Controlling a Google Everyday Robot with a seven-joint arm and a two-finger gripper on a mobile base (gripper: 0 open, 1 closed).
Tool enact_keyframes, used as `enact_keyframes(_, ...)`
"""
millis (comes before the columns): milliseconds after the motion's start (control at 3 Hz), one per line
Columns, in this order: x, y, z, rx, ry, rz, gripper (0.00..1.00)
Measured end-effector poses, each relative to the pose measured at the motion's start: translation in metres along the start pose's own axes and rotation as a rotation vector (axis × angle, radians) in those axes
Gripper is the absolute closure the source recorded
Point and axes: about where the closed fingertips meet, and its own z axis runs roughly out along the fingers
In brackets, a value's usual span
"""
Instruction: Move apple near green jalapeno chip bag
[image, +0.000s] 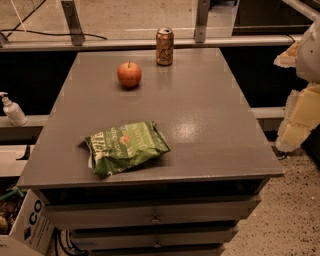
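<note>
The apple, round and red-orange with a short dark stem, sits on the grey table top at the far left-centre. The green jalapeno chip bag, crinkled and shiny with white lettering, lies near the table's front left edge, well apart from the apple. My gripper shows as pale and yellowish parts at the right edge of the view, off the table's right side, far from both the apple and the bag. It holds nothing that I can see.
A brown-gold drink can stands upright at the table's far edge, right of the apple. Drawers run below the table front. A white pump bottle stands on a ledge at left. A cardboard box sits at the lower left.
</note>
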Motion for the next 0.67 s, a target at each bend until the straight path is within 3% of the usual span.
enact_keyframes(667,-0.0029,-0.004,-0.0013,0.01,-0.019,-0.006,0.0)
